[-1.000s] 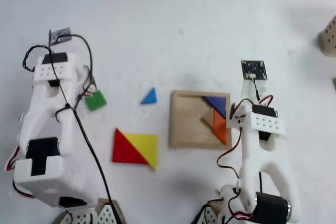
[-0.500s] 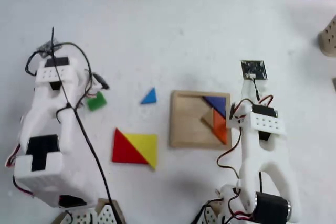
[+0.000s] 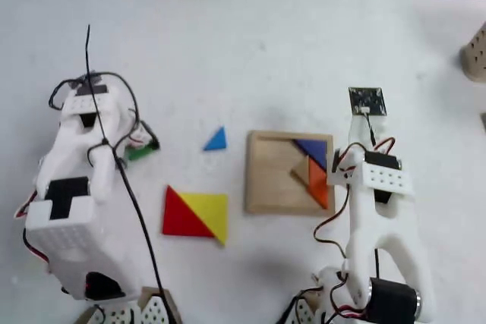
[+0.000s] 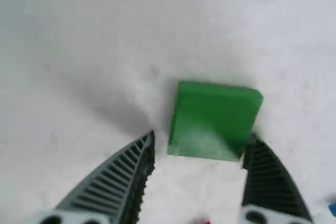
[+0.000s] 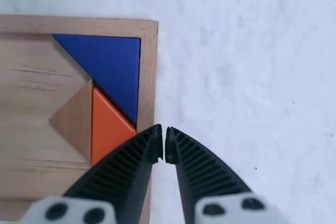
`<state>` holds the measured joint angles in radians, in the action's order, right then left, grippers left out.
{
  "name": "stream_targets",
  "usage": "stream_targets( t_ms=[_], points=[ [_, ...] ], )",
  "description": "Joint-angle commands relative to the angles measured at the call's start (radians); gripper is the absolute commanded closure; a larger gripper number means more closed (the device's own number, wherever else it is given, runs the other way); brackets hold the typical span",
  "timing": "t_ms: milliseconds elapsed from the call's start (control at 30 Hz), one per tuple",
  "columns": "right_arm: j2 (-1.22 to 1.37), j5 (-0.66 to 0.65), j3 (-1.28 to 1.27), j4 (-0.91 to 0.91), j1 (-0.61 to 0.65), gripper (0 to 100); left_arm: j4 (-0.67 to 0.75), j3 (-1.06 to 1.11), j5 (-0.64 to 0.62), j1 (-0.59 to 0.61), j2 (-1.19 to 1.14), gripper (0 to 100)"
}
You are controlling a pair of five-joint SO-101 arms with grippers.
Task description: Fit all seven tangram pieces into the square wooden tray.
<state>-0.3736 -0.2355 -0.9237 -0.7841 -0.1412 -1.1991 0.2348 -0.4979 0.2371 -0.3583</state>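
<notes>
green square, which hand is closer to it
Left. The left hand is open at the green square, fingertips flanking one edge. The right hand is shut over the rim of the wooden tray, far off.

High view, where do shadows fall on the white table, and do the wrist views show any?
High view: a faint soft shadow lies on the white table below the square wooden tray. Left wrist view: a diffuse grey shadow beside the green square piece. Right wrist view: even light, none distinct.

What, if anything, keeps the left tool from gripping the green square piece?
Likely nothing, so yes: the open left tool sits with a finger either side of the green square piece, on the white table.
</notes>
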Motion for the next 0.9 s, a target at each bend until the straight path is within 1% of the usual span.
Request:
stream_targets(
  t_ms=[0, 67, 267, 467, 533, 567, 633, 733, 767, 867],
  points=[
    [-0.036, -0.012, 0.006, 0.016, 0.01, 97.5, 0.058, -0.04, 0.089, -0.01, -0.008, 87],
    [-0.036, -0.012, 0.006, 0.016, 0.01, 97.5, 0.083, -0.04, 0.149, -0.012, -0.008, 90],
    [-0.036, -0.012, 0.006, 0.016, 0.01, 97.5, 0.074, -0.04, 0.152, -0.012, -0.008, 83],
    [-0.036, -0.012, 0.006, 0.016, 0.01, 97.5, 0.018, -0.041, 0.158, -0.045, -0.004, 82],
    [-0.036, -0.012, 0.006, 0.016, 0.01, 97.5, -0.023, -0.06, 0.158, -0.048, 0.027, 81],
    [-0.036, -0.012, 0.005, 0.016, 0.01, 97.5, -0.057, -0.072, 0.158, -0.048, 0.054, 79],
    [-0.036, -0.012, -0.002, 0.019, 0.012, 97.4, -0.098, -0.072, 0.153, -0.05, 0.116, 71],
    [-0.036, -0.012, -0.002, 0.019, 0.012, 97.4, -0.1, -0.049, 0.158, -0.05, 0.186, 61],
    [-0.036, -0.012, -0.002, 0.019, 0.012, 97.4, -0.084, -0.04, 0.16, -0.05, 0.199, 60],
    [-0.036, -0.012, -0.002, 0.019, 0.012, 97.4, -0.025, -0.031, 0.16, -0.048, 0.2, 62]
  ],
)
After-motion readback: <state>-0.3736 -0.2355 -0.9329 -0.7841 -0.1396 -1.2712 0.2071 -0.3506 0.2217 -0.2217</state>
